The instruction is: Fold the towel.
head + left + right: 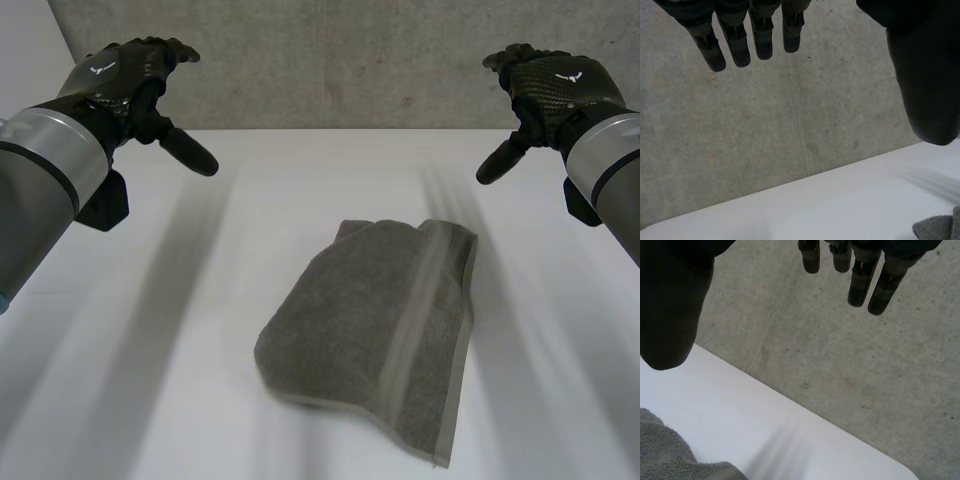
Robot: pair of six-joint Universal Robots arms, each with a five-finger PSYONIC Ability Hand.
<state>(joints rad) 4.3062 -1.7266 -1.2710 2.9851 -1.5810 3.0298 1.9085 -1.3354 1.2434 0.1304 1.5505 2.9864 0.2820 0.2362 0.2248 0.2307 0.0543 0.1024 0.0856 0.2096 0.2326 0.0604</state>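
A grey towel (375, 325) is seen lying on the white worktop (150, 380), near the middle and a little toward the robot's right. It is laid at a slant, with its far end narrower than its near end. A paler woven band runs along its length close to its right edge. Its near left edge looks thick and rounded, like a fold, and a thin corner juts out at the near right.

The left robot hand (125, 80) is held in the air over the far left part of the worktop, well apart from the towel. In the left wrist view its fingers (735, 42) are shown straight and slightly spread, with the thumb (927, 75) set wide of them; nothing is grasped, and the hand is released.

The right robot hand (550, 85) is held likewise over the far right part of the worktop, clear of the towel. Its fingers (860, 280) are seen extended and its thumb (670, 305) stands off to the side; it too is released and holds nothing.

A grey concrete floor (330, 60) is seen behind the worktop's far edge.
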